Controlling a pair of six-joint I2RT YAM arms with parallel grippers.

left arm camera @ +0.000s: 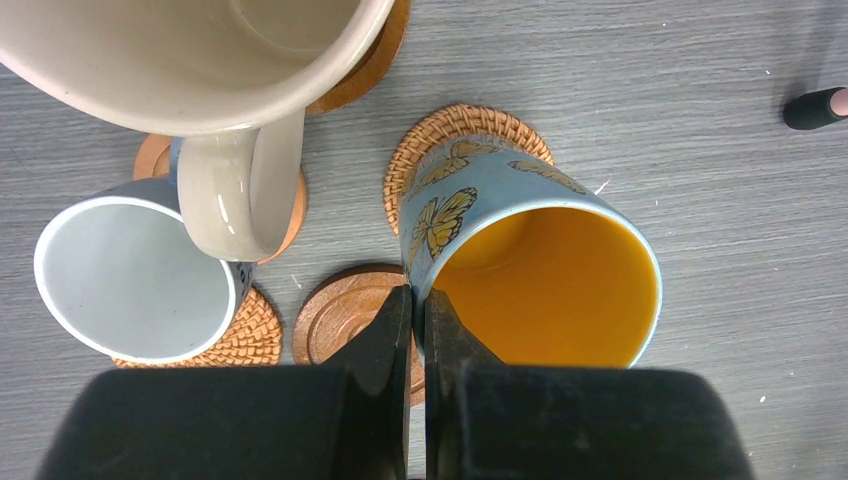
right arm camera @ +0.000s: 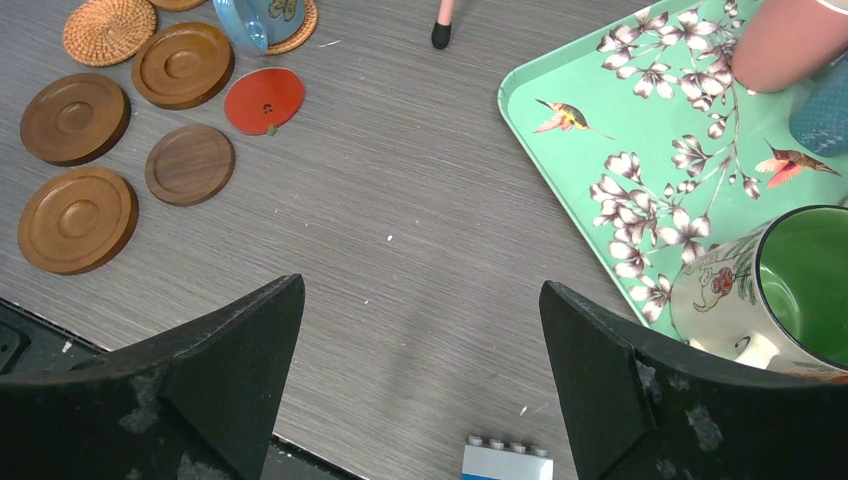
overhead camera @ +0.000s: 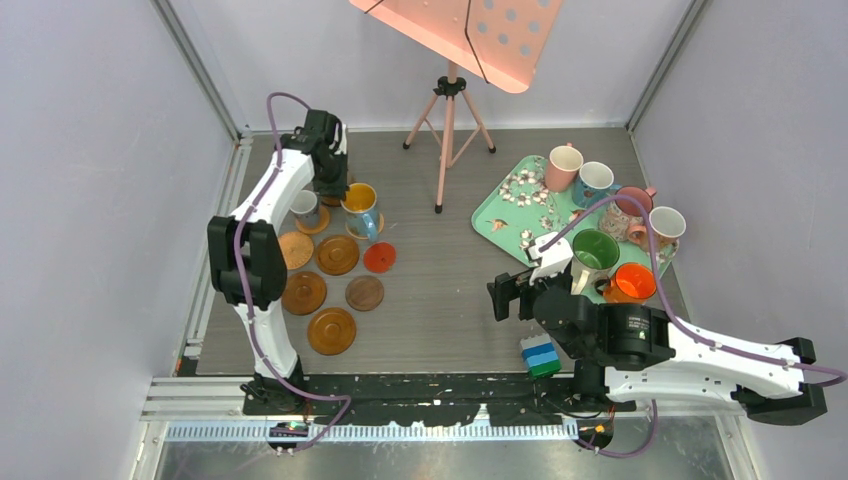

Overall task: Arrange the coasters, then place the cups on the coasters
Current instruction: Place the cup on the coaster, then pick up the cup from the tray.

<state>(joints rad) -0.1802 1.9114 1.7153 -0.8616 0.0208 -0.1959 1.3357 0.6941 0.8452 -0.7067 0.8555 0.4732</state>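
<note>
My left gripper [left arm camera: 420,305] is shut on the near rim of a blue butterfly cup [left arm camera: 530,270] with an orange inside, one finger inside and one outside. The cup stands on a woven coaster [left arm camera: 450,125]. Beside it are a grey cup [left arm camera: 130,275] on a smooth light-brown coaster [left arm camera: 250,335] and a cream cup [left arm camera: 180,50] on a brown coaster [left arm camera: 370,70]. Several bare coasters, brown ones [overhead camera: 331,331] and a red one [overhead camera: 379,258], lie nearer the arm. My right gripper [right arm camera: 420,330] hangs open over bare table. Several cups [overhead camera: 594,250] stand on the mint tray [overhead camera: 510,205].
A tripod [overhead camera: 448,130] carrying a pink perforated panel stands at the back centre. A blue and green toy brick [overhead camera: 540,355] lies by the right arm's base. Walls close in both sides of the table.
</note>
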